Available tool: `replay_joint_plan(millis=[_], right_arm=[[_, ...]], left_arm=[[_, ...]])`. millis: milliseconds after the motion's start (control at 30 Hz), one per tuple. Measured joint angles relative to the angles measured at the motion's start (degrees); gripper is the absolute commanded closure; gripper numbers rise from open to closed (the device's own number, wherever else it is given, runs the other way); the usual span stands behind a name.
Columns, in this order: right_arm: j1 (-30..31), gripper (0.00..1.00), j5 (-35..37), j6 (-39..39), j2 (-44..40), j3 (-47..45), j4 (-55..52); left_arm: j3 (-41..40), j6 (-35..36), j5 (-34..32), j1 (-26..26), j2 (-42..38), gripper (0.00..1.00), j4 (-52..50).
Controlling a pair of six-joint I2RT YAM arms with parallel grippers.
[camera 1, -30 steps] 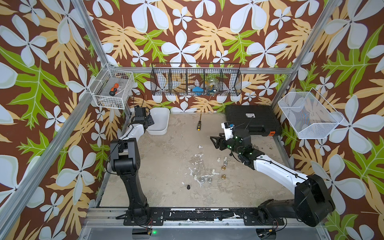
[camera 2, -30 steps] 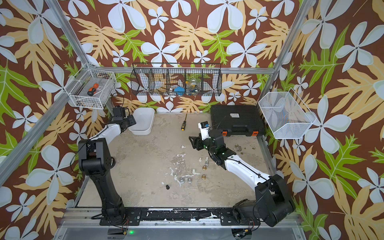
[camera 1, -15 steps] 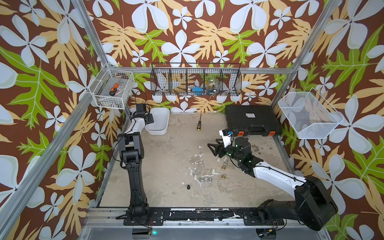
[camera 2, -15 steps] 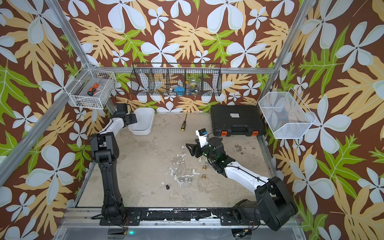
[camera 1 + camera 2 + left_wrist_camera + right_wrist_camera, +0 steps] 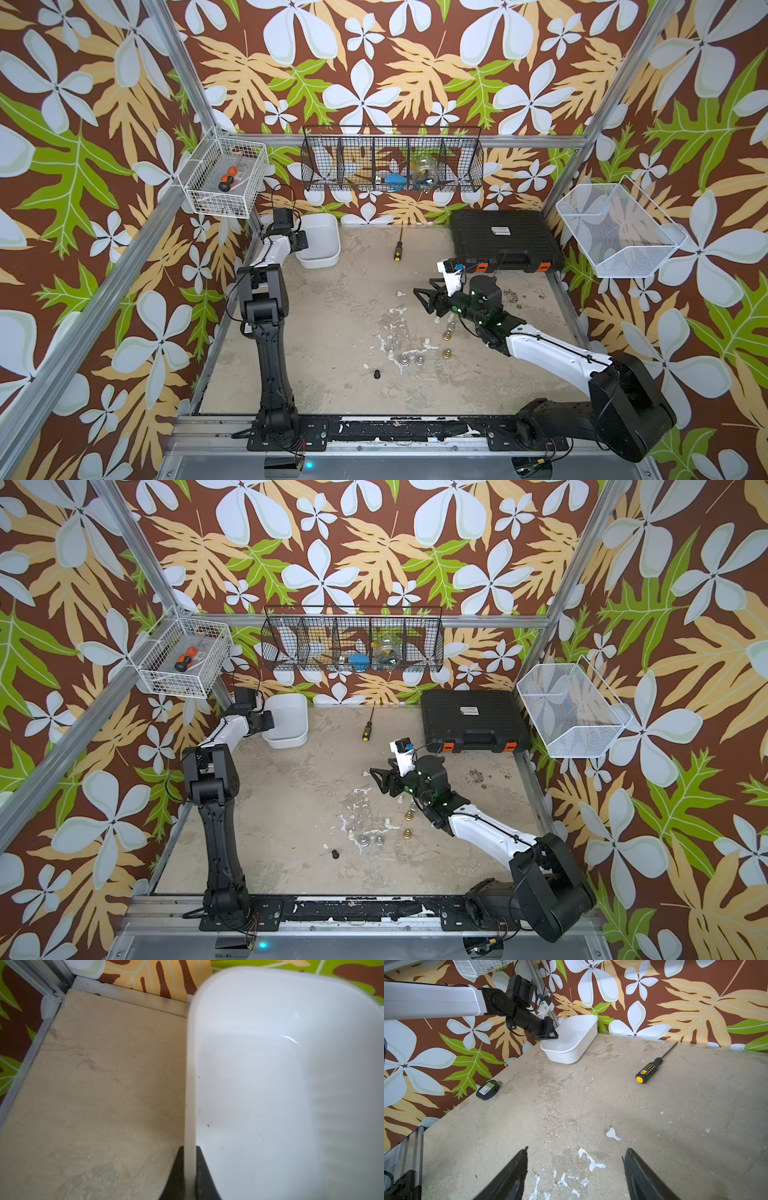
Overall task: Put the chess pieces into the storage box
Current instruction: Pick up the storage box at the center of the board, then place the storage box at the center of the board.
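1. Largest, the table (image 5: 332, 316): pale and scuffed, carrying all that follows.
2. Far right, the black ribbed case (image 5: 503, 237): latched shut, no part of this job.
3. Far left corner, the storage box (image 5: 318, 262): close by the back wall and well apart from the pieces.
   - Empty as far as the left wrist view (image 5: 190, 1084) shows.
   - Risk of twisting, tipping or slipping free on any lift or drag, because only one thin wall is pinched.
4. At that wall, the left gripper (image 5: 190, 1157): clamped on the box's left rim, one finger outside and one inside.
   - Plain only in the left wrist view.
   - No more than a dark block against the box in both top views (image 5: 301, 241).
   - Seen from the side in the right wrist view (image 5: 553, 1033).
5. Right of centre, the right gripper (image 5: 577, 1149): jaws spread wide, with nothing between them but bare table.
   - Placed by a top view (image 5: 424, 291) just far of the piece cluster, pointing left.
   - Height above the table hard to judge.
6. Far middle, the screwdriver (image 5: 398, 249): lying between box and case. Possible snag on a rightward drag of the box.
7. At the left edge, a black round disc (image 5: 487, 1089): shown whole by the right wrist view alone, partly hidden behind the left arm in the top left view.
8. Smallest, the chess pieces (image 5: 426, 343): a loose cluster near and right of centre, gold, silver and cream, seemingly upright.
   - One black piece (image 5: 377, 374) apart to the near left.
   - Not made out in either wrist view.
   - Risk of toppling and rolling from a brush by the right forearm overhead.
   - Same risk from wide fingers clipping a neighbour, most of all at the close silver pair.
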Motion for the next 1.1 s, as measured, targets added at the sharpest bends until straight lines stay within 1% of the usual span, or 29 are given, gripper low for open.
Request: replay_joint_plan(millis=[67, 133, 267, 300, 400, 533, 700, 800, 867, 1100], right_arm=[[0.02, 0.26, 0.00, 0.00, 0.00, -0.13, 0.28], [0.15, 0.26, 0.04, -0.02, -0.15, -0.42, 0.35], [0.22, 0.26, 0.46, 0.00, -0.70, -1.01, 0.76], [0.28, 0.26, 0.55, 0.00, -0.90, -1.31, 1.18], [0.55, 0.26, 0.76, 0.24, -1.62, -2.54, 2.10], [0.61, 0.26, 2.08, 1.09, -2.82, -3.43, 2.43], [0.61, 0.25, 3.89, 2.05, -7.08, -6.99, 3.34], [0.63, 0.25, 5.35, 2.95, -10.99, -11.52, 4.59], [0.63, 0.25, 7.56, 2.99, -13.92, -15.34, 6.38], [0.63, 0.24, 16.28, 3.02, -19.63, -23.96, 13.53]], left_arm=[[-3.67, -0.59, 0.76, -0.02, -3.26, 1.00, 0.31], [-9.07, -2.10, 2.14, -0.07, -7.26, 1.00, 0.83], [-27.52, -6.84, 4.39, -0.92, -20.11, 1.00, 4.98], [-32.79, -8.31, 4.83, -1.60, -24.09, 1.00, 6.51], [-44.15, -12.31, 4.83, -4.26, -33.20, 1.00, 10.99], [-53.13, -16.94, 2.84, -8.74, -40.76, 1.00, 14.60], [-56.96, -22.21, -0.26, -16.26, -45.27, 1.00, 17.44], [-57.44, -24.85, -1.33, -21.18, -45.33, 1.00, 18.23], [-57.57, -26.14, -1.27, -24.41, -44.89, 1.00, 18.03], [-57.61, -29.24, -2.93, -32.46, -43.12, 1.00, 16.98]])
